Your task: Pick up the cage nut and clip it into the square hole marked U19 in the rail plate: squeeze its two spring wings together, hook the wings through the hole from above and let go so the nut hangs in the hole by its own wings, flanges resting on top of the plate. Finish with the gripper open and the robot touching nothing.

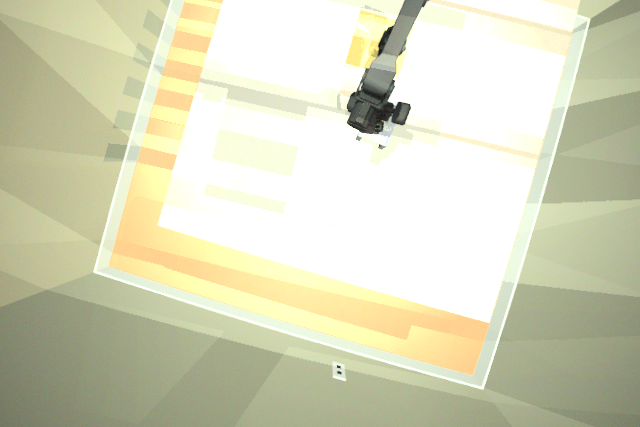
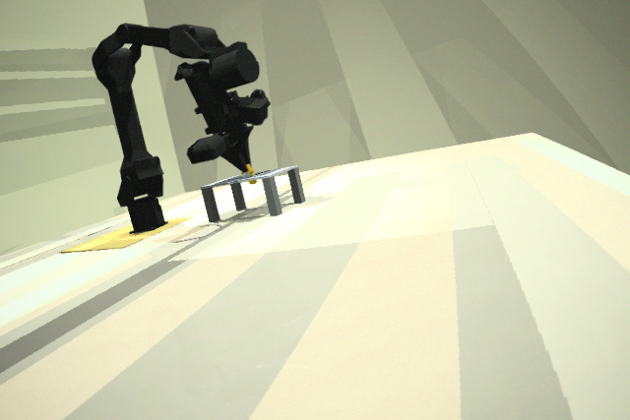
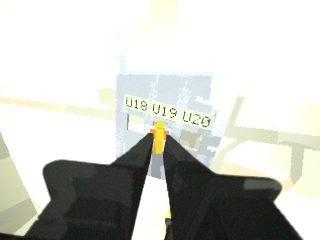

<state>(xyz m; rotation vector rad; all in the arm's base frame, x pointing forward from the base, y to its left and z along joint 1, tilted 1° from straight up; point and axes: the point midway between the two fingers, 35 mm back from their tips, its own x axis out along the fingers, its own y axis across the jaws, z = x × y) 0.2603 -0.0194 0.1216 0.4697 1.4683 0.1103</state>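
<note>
Hand [image 1: 379, 127] [image 2: 248, 165] [image 3: 158, 138]: pinching the cage nut [image 2: 249, 169] [image 3: 159, 140], its two fingertips drawn close together on the yellow body. Orange parts protrude on both sides of the nut in the wrist view.

Nut position: at the rail plate [image 1: 387, 128] [image 2: 280, 171] [image 3: 165, 87], just below the U19 label [image 3: 164, 110] in the wrist view, at the middle place of the row. In the exterior view yellow shows above the plate and also beneath its surface, consistent with the nut reaching through it. Whether the wings are hooked, or the flanges seated, cannot be determined.

Adjacent places: the square opening under the U18 label [image 3: 136, 104], on the left in the wrist view, is visible and unfilled; so is the one under the U20 label [image 3: 196, 119], on the right.

Support: the plate stands on four dark legs [image 2: 272, 197] on the pale worktop [image 1: 361, 205] [image 2: 407, 277] [image 3: 50, 65].

Arm: the black arm [image 1: 400, 34] [image 2: 127, 120] rises from a yellow sheet [image 1: 356, 52] [image 2: 96, 244], left of the plate in the exterior view, and bends over so the hand points down. Release of the nut: outstanding.
</note>
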